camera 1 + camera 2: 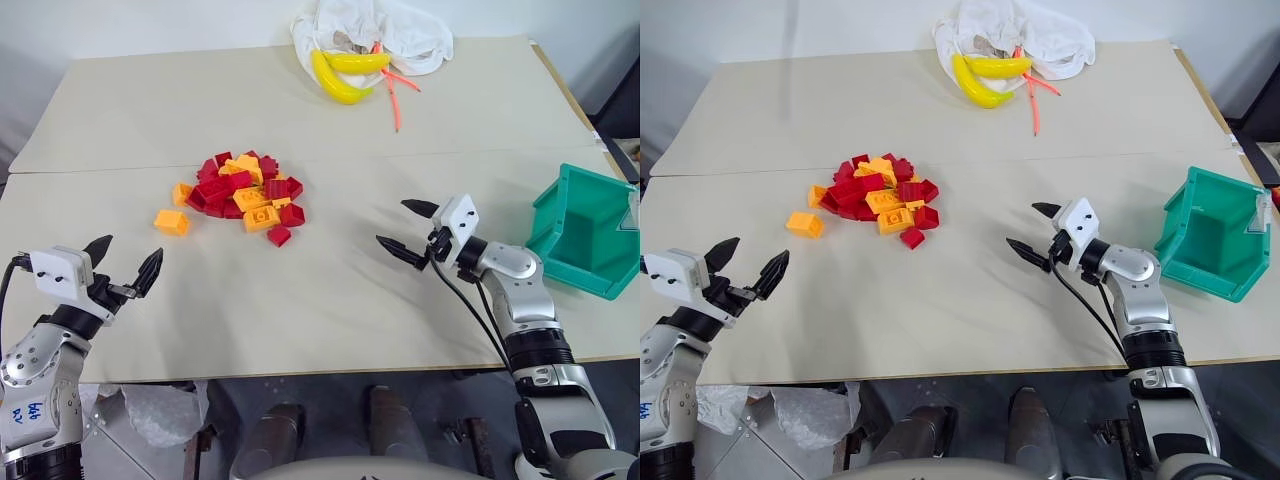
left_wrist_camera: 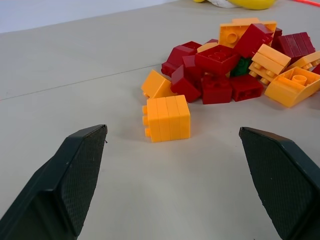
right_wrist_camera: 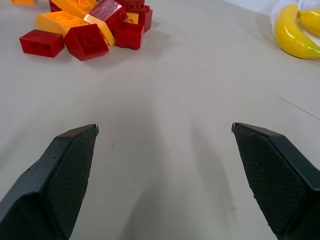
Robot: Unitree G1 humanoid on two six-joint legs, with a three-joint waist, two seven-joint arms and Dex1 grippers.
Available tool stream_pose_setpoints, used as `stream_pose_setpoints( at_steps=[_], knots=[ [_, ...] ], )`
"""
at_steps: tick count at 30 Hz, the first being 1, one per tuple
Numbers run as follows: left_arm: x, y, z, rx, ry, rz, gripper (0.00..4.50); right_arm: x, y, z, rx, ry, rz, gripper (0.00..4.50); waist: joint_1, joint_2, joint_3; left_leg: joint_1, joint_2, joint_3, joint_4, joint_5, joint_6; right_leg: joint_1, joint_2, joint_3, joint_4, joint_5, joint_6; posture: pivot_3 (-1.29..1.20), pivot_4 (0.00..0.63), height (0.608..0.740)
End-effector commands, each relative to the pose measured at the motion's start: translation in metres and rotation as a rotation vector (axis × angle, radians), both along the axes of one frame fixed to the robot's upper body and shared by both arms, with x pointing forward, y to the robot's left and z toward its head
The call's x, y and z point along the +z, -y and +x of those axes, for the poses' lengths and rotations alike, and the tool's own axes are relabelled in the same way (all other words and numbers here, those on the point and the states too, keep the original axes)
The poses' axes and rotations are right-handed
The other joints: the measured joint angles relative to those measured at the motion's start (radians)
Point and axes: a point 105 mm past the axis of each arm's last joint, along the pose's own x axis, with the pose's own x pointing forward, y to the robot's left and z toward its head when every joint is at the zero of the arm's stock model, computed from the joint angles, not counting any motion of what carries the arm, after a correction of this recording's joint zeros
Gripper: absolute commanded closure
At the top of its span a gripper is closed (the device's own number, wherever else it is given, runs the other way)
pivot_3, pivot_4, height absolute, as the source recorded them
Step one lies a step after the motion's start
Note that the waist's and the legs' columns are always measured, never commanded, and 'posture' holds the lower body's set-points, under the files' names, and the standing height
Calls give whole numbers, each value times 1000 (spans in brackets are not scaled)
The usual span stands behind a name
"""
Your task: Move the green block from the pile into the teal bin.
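Both grippers, left gripper point(image 1: 125, 258) and right gripper point(image 1: 409, 229), wide open and empty; green block point(image 2: 243, 66) visible inside the pile point(image 1: 243, 195) from the left wrist.

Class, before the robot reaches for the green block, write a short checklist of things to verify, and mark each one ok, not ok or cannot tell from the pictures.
1. Left gripper open, holding nothing: ok.
2. Right gripper open, holding nothing: ok.
3. Green block located: ok, a sliver shows in the left wrist view.
4. Green block free to grasp: not ok, it is wedged among red and orange-yellow bricks of the pile.
5. Teal bin opening clear: ok, though it lies tilted.
6. Table path between pile and bin clear: ok.
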Motion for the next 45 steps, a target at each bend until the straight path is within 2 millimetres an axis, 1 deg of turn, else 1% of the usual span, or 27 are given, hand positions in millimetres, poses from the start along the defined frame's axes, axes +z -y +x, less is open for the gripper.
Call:
stream_pose_setpoints(
  at_steps=[1, 4, 8, 11, 13, 15, 16, 17, 18, 20, 22, 23, 27, 33, 34, 37, 40, 42, 44, 45],
  knots=[
    [15, 7, 2, -40, 38, 7, 0, 35, -12, 1, 41, 78, 79, 16, -1, 0, 0, 0, 0, 0, 0, 0, 0, 0, 0, 0, 0, 0, 0, 0, 150, 740],
    [18, 9, 4, -45, 39, -38, 0, 41, -14, 0, 55, 77, 99, 16, 0, 0, 0, 0, 1, 0, 0, 0, 0, -1, 1, 1, 0, 0, 0, 0, 150, 740],
    [20, 7, 5, -46, 47, -5, 0, 42, -17, -2, 78, 71, 89, 16, 0, 0, 0, 0, 1, 0, 0, -1, 0, -1, 1, 1, 0, 1, -1, 0, 150, 740],
    [28, 4, 7, -39, 74, -9, 0, 43, -18, -2, 83, 74, 85, 16, 0, 0, 0, 0, 1, 0, 0, -1, 0, -1, 1, 1, -1, 1, -1, 0, 150, 740],
    [28, 0, 13, -21, 43, -17, 0, 45, -19, -1, 86, 78, 86, 16, 1, 0, 0, 0, 1, 0, 0, -1, 0, -1, 1, 1, 0, 1, -1, 0, 150, 740],
    [31, 1, 21, -42, 33, 55, 0, 48, -22, 1, 95, 84, 90, 16, 0, 0, 0, 0, 1, 0, 1, -1, 0, -1, 1, 1, 0, 1, -1, 0, 150, 740],
    [34, 2, 26, -61, 31, 43, 0, 49, -24, 1, 100, 87, 92, 16, 0, 0, 0, 0, 1, 0, 1, -1, 0, -1, 1, 1, 0, 1, -1, 0, 150, 740],
    [37, 7, 29, -112, 36, 9, 0, 50, -25, 2, 105, 92, 93, 16, 0, 0, 0, 0, 1, 0, 1, -1, 0, -1, 1, 1, 0, 1, -1, 0, 150, 740],
    [42, 12, 32, -149, 46, 21, 0, 51, -26, 2, 108, 95, 94, 16, 0, 0, 0, 0, 1, 1, 1, -1, 0, -2, 2, 1, 0, 1, -1, 0, 150, 740],
    [46, 9, 45, -147, 39, 49, 387, 54, -28, 2, 116, 103, 97, 0, -1, 0, 0, -1, 1, 1, 1, -1, 0, -2, 2, 1, 0, 1, -1, 0, 150, 740],
    [49, 5, 57, -147, 26, 58, 885, 55, -29, 1, 122, 107, 100, 0, -1, 0, 0, -1, 2, 0, 1, -1, 0, -2, 2, 1, 1, 1, -1, 0, 150, 740],
    [51, 4, 63, -152, 23, 59, 1260, 56, -30, 0, 126, 108, 101, 0, -1, 0, 0, -1, 1, 0, 1, -1, 0, -2, 2, 1, 2, 2, -1, 0, 150, 740],
    [60, 7, 88, -220, -11, 71, 2522, 59, -35, -6, 163, 105, 107, 0, -3, 0, 0, -2, 1, 1, 1, -1, 0, -4, 2, 1, 4, 2, -1, 0, 150, 740],
    [59, 15, 120, -301, -105, 103, 4402, 55, -39, -16, 239, 48, 95, 0, -5, -1, 0, -4, 1, 1, 1, -1, 0, -6, 2, 1, 5, 2, 0, 0, 150, 740],
    [59, 17, 126, -308, -117, 109, 4481, 55, -39, -16, 244, 45, 90, 0, -5, -1, 0, -4, 1, 1, 2, -1, 0, -6, 2, 1, 5, 2, 0, 0, 150, 740],
    [56, 24, 139, -325, -153, 125, 4481, 54, -38, -16, 240, 47, 88, 0, -6, -2, 0, -5, 1, 1, 3, -1, 0, -7, 2, 1, 5, 2, 0, 0, 150, 740],
    [52, 41, 151, -361, -186, 134, 4481, 56, -38, -15, 229, 60, 98, 0, -5, -2, 0, -7, 1, 1, 5, -1, 0, -8, 2, 1, 6, 2, 1, 0, 150, 740],
    [44, 49, 157, -359, -226, 142, 4481, 56, -38, -17, 224, 60, 108, 0, -5, -2, 0, -10, 0, 1, 8, -1, 0, -10, 2, 0, 7, 3, 1, 0, 150, 740],
    [31, 59, 158, -387, -290, 169, 4481, 55, -38, -19, 218, 64, 107, 0, -9, -2, 0, -16, 0, 1, 12, -2, 1, -14, 2, 0, 8, 3, 2, 0, 150, 740],
    [25, 64, 159, -404, -311, 164, 4481, 55, -37, -20, 212, 66, 107, 0, -11, -2, 0, -17, 0, 1, 13, -2, 1, -14, 2, 0, 8, 3, 2, 0, 150, 740]
  ],
)
